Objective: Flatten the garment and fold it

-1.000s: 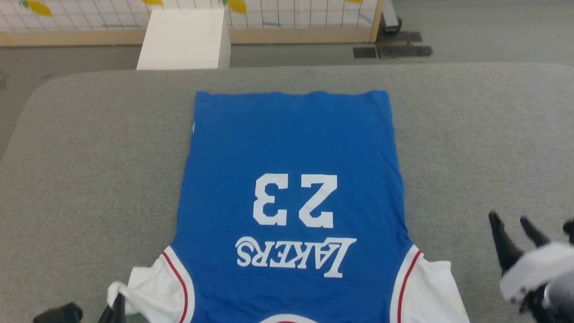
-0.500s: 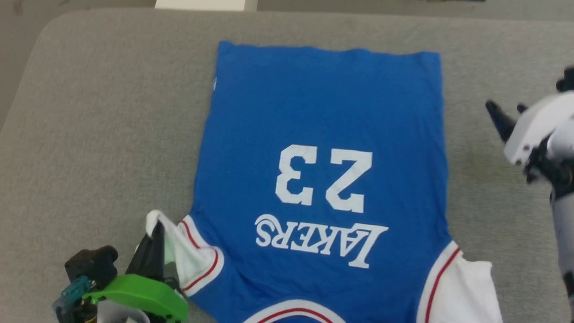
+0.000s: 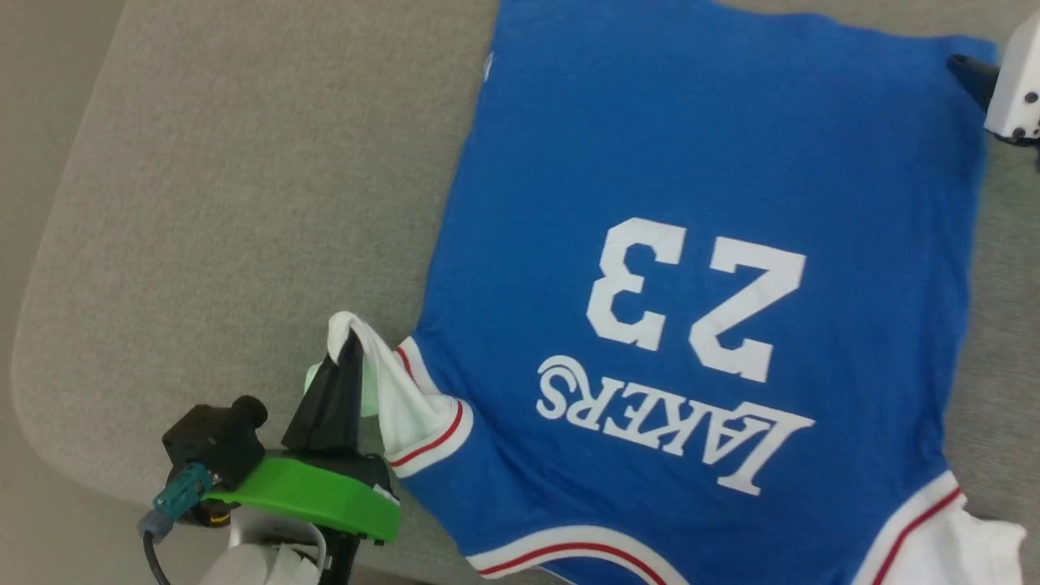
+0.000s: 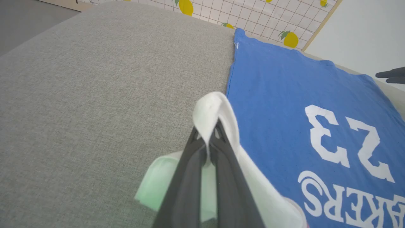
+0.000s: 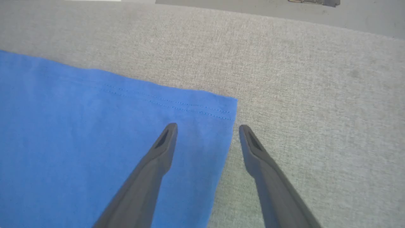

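Two pincers work one garment (image 3: 691, 162), which lies flat on the grey desk (image 3: 244, 162) with the print side up. In the head view "LAKERS 23" reads upside down and the hem is at the far side. The left pincer (image 3: 349, 345) is clamped together on the garment's white sleeve (image 3: 398, 398) and holds a fold of it raised beside the blue body. The right pincer (image 5: 205, 126) has its fingers apart at the far hem corner (image 5: 226, 106), one finger over blue cloth and the other over bare desk. It does not touch the cloth yet.
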Tool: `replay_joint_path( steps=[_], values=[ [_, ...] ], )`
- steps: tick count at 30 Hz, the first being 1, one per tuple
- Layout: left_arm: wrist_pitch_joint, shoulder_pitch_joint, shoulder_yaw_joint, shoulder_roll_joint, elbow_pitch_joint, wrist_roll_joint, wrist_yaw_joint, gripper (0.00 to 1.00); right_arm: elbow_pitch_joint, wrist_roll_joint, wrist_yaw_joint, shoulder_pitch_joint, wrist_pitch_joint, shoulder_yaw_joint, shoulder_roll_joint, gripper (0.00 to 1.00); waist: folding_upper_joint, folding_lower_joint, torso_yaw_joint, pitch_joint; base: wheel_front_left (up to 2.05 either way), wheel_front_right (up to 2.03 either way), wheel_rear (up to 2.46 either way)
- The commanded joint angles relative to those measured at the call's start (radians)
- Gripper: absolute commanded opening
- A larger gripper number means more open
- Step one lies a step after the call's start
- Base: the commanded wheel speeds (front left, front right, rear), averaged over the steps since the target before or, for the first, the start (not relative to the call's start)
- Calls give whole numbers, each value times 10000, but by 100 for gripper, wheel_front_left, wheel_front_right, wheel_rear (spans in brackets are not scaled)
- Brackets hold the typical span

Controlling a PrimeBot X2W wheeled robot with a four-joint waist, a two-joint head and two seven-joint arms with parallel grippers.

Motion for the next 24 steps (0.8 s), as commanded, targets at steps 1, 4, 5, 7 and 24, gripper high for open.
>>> replay_joint_path(
  steps=[1, 4, 5, 7, 24],
  values=[
    [-94, -241, -15, -84, -5, 45, -77, 0, 186, -112, -11, -193, 92, 59, -36, 100, 119, -2, 743, 787, 0, 0, 0],
    [-187, -331, -36, -171, 18, 55, -132, 0, 559, -254, -11, -319, 72, 190, -112, 100, 119, -2, 823, 952, 0, 0, 0],
    [-207, -344, -40, -188, 29, 56, -142, 0, 675, -230, -11, -327, 97, 190, -102, 100, 119, -2, 832, 985, 0, 0, 0],
    [-252, -360, -38, -214, 49, 70, -153, 0, 1020, -237, -11, -250, 342, 269, -88, 100, 119, -2, 835, 1024, 0, 0, 0],
    [-207, -158, 165, -32, 598, -103, -15, 0, 883, 880, -11, 74, 529, 1723, -198, 0, 119, -2, 470, -131, 0, 0, 0]
  ],
)
